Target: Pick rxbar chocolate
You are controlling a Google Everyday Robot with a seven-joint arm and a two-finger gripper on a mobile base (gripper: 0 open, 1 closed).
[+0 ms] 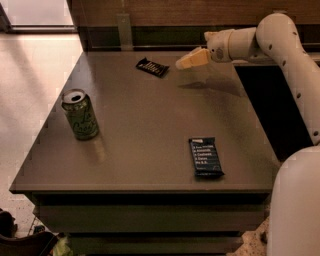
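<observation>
1. The worktop [150, 115] is a grey-brown slab that fills most of the view, with a darker base below its front edge. A pale floor [30, 85] lies to its left and a wooden wall [175, 12] runs behind it.
2. The arm [280, 35] is white. It rises along the right edge of the picture, bends at the top right corner and reaches leftward over the far right part of the worktop. A rounded white part of the robot fills the lower right corner.
3. The can [80, 115] is green with pale script. It stands upright near the left edge of the worktop, with its top showing an opening.
4. The blue bar [206, 157] lies flat near the front edge, right of centre, its pale text lines facing up. It is well apart from everything else.
5. The gripper [181, 62] is a yellowish wedge at the end of the arm. It hangs above the far side of the worktop with its tip pointing left and slightly down, and it throws a soft shadow on the surface beneath. Whether it is spread or pressed together cannot be told, and it holds nothing that shows.
6. The rxbar [152, 67] (the black one, with faint white lettering) lies flat at a slant near the far edge. It is just left of the gripper's tip and clear of it, and well apart from the can.
</observation>
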